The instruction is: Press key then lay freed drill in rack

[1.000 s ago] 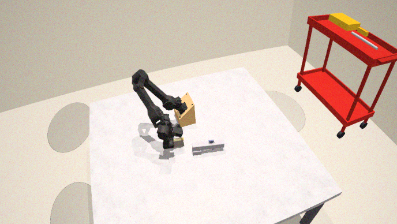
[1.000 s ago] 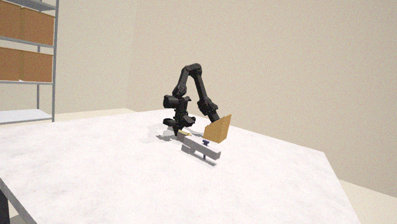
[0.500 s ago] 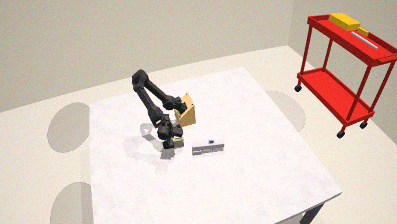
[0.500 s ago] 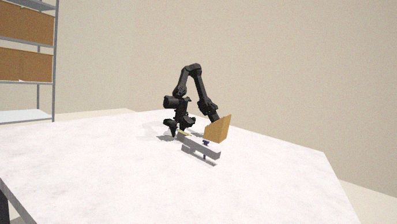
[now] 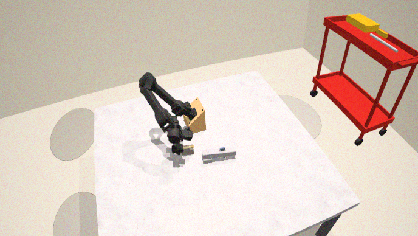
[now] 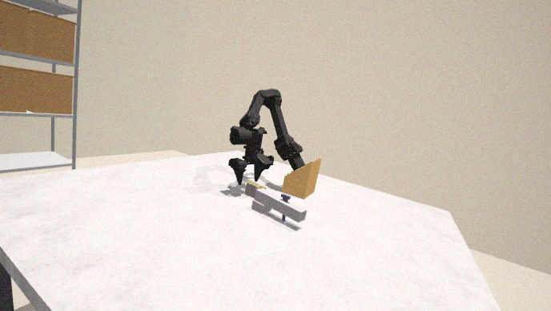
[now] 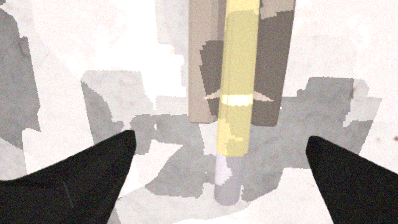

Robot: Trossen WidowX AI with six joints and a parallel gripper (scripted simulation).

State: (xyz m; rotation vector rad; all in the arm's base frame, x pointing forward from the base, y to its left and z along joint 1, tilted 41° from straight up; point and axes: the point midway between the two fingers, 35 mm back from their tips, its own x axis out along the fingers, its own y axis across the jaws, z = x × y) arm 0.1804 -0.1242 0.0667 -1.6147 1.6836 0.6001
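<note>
The drill, a yellow rod with a grey end, shows in the wrist view (image 7: 239,65), in the top view (image 5: 188,146) and in the exterior view (image 6: 256,184). It lies lengthwise along the grey-brown rack (image 7: 198,85) (image 6: 250,191), its grey end sticking out beyond the rack's near edge. Its far end is out of the wrist view. My gripper (image 7: 221,141) (image 6: 248,181) is wide open and empty, with one finger on each side of the drill, apart from it. The grey holder block (image 5: 212,156) (image 6: 276,203) stands beside the rack, with the blue key (image 5: 222,148) (image 6: 285,197) on top.
The orange wedge-shaped base (image 5: 198,123) (image 6: 300,182) of the arm stands behind the holder block. The white table (image 5: 243,197) (image 6: 160,256) carries everything. A red cart (image 5: 349,94) stands off to the right on the floor, and a shelf with brown boxes (image 6: 36,90) at the back left.
</note>
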